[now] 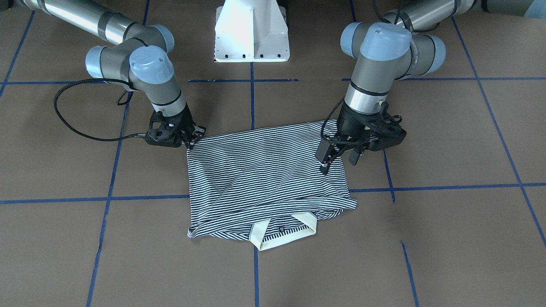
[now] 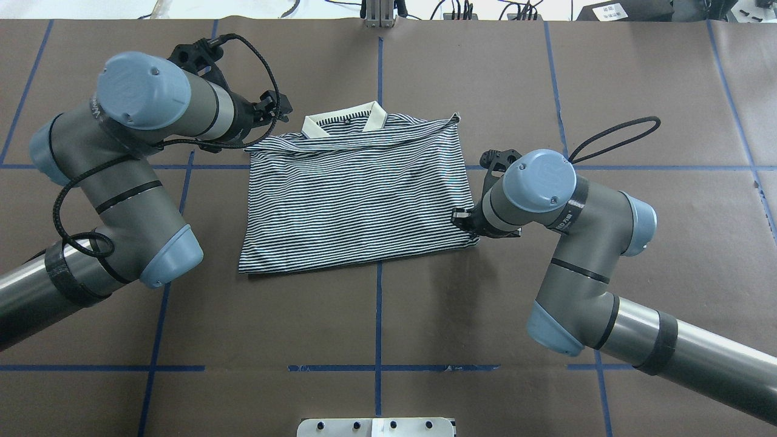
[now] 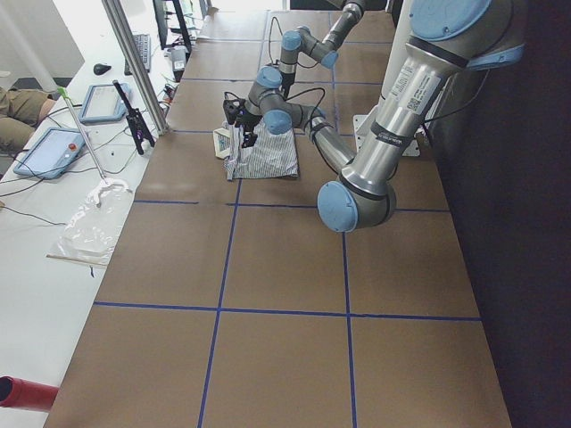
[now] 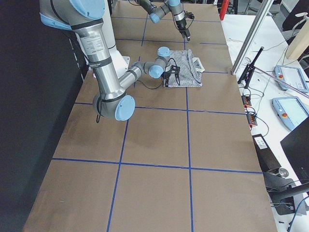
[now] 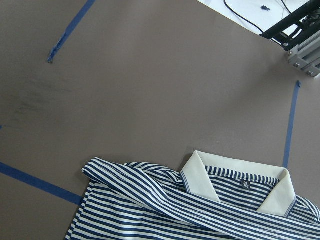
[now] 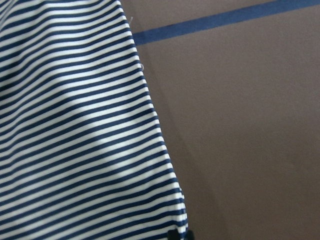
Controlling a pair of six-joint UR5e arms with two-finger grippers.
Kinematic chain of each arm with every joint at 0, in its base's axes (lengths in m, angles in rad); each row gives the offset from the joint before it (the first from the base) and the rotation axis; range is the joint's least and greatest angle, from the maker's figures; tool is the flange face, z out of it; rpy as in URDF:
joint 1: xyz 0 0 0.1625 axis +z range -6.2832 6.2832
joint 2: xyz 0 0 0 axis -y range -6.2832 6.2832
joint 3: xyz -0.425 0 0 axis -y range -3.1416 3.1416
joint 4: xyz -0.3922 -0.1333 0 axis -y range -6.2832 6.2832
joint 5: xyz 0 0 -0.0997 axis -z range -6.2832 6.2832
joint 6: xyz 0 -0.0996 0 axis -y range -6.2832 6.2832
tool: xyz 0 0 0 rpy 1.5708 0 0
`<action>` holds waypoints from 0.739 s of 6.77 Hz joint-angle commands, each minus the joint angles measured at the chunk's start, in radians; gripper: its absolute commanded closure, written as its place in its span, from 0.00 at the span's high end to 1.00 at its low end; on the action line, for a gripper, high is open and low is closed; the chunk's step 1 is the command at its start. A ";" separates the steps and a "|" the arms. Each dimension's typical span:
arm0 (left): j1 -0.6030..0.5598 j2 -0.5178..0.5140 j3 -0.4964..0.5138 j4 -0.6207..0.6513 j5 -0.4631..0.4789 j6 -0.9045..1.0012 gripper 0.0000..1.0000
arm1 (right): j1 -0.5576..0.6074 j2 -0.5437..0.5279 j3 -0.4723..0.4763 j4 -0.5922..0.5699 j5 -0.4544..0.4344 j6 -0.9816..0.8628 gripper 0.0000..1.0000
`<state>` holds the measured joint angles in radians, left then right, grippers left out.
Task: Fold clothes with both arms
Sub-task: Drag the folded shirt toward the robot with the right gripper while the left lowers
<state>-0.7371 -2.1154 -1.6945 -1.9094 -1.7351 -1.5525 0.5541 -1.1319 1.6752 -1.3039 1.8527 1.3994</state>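
Looks partway done: polo shirt point(image 2: 358, 200) flat on the desk point(image 2: 303, 328), sides tucked into a rectangle, hem-to-collar fold seemingly left. Left end effector point(image 1: 338, 166) raised, fingers spread, empty; right end effector point(image 1: 193, 140) closed on hem corner.

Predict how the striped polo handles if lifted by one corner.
Likely floppy: the polo shirt lies folded with soft wrinkles, so it would drape. Probably light: thin fabric lying nearly flat. A push would likely bunch it, as the rumpled fold by its collar hints.
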 commanded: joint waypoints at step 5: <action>0.030 -0.009 -0.019 0.000 -0.009 -0.011 0.99 | -0.165 -0.338 0.444 -0.195 0.042 0.039 0.00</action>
<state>-0.7256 -2.1244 -1.7074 -1.9087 -1.7425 -1.5608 0.4637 -1.3818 2.0395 -1.4819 1.8943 1.4169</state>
